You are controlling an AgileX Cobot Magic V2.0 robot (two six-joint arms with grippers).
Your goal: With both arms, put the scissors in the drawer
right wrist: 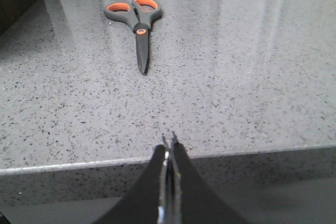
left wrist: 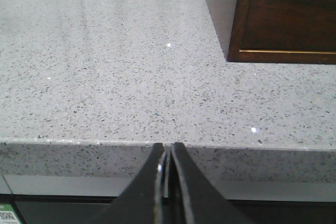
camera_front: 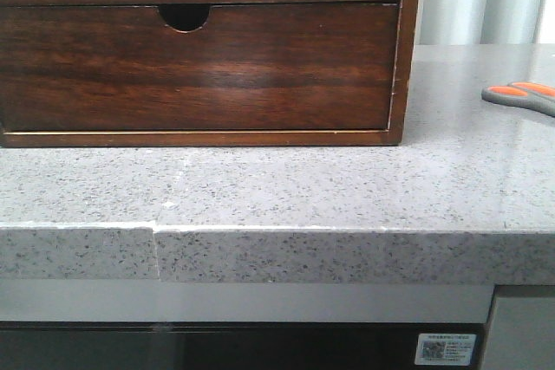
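Both my left end effector (left wrist: 167,163) and right end effector (right wrist: 169,156) hang pressed together and empty at the speckled grey tabletop (camera_front: 286,188) edge. The small grey, orange-looped scissors (right wrist: 135,22) lie flat, right of the closed dark wooden drawer (camera_front: 195,67), for my right arm to take.

The front view sits low and close before the drawer (camera_front: 195,67), facing it squarely across the counter edge (camera_front: 277,253). The left wrist view looks forward from off that edge, left of the drawer, with the wooden box (left wrist: 286,17) corner in frame. The right wrist view looks likewise from right of the drawer, sharing the scissors (right wrist: 136,22) with the front view.
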